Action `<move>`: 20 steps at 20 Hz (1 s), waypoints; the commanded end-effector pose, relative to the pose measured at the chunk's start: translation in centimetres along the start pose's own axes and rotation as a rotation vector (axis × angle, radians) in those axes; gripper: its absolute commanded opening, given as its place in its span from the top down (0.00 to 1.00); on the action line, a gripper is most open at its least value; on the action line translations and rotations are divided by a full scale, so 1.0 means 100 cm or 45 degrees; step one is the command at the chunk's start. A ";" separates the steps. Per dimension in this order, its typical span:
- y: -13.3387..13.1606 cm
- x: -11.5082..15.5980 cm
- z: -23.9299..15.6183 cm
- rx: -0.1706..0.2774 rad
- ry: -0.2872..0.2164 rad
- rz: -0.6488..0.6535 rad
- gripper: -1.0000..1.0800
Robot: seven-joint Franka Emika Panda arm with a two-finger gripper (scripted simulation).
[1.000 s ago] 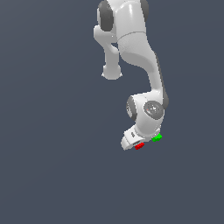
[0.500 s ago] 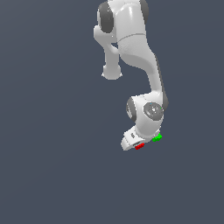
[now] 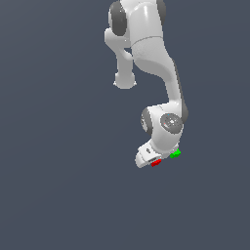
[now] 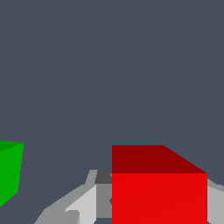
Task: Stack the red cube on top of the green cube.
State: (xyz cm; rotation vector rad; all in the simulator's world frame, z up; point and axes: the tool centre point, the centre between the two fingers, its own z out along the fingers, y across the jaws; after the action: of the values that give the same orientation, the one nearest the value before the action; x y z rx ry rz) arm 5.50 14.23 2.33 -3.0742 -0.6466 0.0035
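Fingers [image 4: 83,205] of gripper [image 3: 152,161] flank red cube [image 4: 158,192], grip unclear; green cube [image 4: 8,173] nearby.

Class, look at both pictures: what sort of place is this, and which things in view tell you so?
Most likely a simulated robot test scene, not a real room: a flat, featureless grey floor, a smooth white robot arm, and two plain untextured blocks, the red cube and the green cube.
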 end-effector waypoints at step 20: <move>0.000 0.001 -0.097 -0.001 0.003 0.000 1.00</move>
State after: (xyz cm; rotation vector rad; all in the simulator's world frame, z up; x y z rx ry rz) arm 5.57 14.26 11.87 -3.0745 -0.6470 -0.0015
